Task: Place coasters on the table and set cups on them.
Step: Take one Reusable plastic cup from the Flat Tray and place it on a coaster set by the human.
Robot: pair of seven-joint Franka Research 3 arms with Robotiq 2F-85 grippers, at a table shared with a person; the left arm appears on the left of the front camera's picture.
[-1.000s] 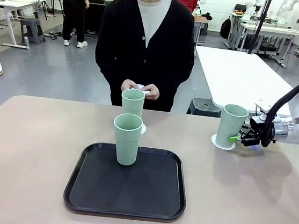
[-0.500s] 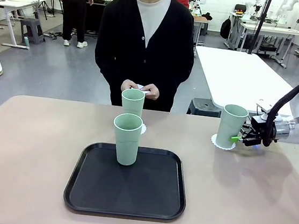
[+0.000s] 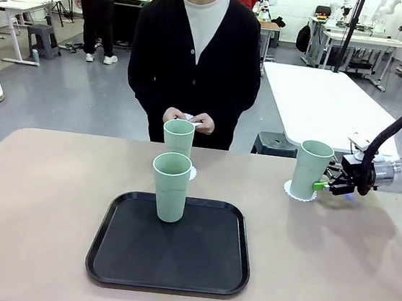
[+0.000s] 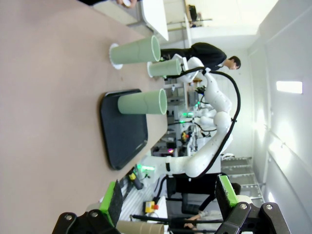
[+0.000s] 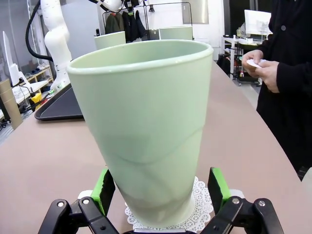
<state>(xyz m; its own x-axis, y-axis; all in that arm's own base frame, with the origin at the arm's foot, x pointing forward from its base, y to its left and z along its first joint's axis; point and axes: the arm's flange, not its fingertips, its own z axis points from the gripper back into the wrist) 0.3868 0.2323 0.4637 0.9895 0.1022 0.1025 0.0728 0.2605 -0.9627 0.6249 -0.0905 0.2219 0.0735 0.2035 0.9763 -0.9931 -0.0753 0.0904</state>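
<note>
At the tabletop's point(image 3: 34, 211) right side, a cup point(image 3: 311, 167) is set upright on a coaster point(image 3: 290, 192), flanked by the right gripper's point(image 3: 318, 186) parted fingers. A second cup point(image 3: 171, 187) is stood on the black tray point(image 3: 196, 255). The left gripper's point(image 4: 168, 195) fingers are spread, empty.

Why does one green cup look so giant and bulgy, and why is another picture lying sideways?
Right wrist view: the tall pale mint-green plastic cup stands very close to the wide-angle camera, so it looks huge and bulgy. Left wrist view: the camera is rolled, so the light beige tabletop stands on edge, and a light panel glares white. Front view: sharp, evenly lit.
</note>
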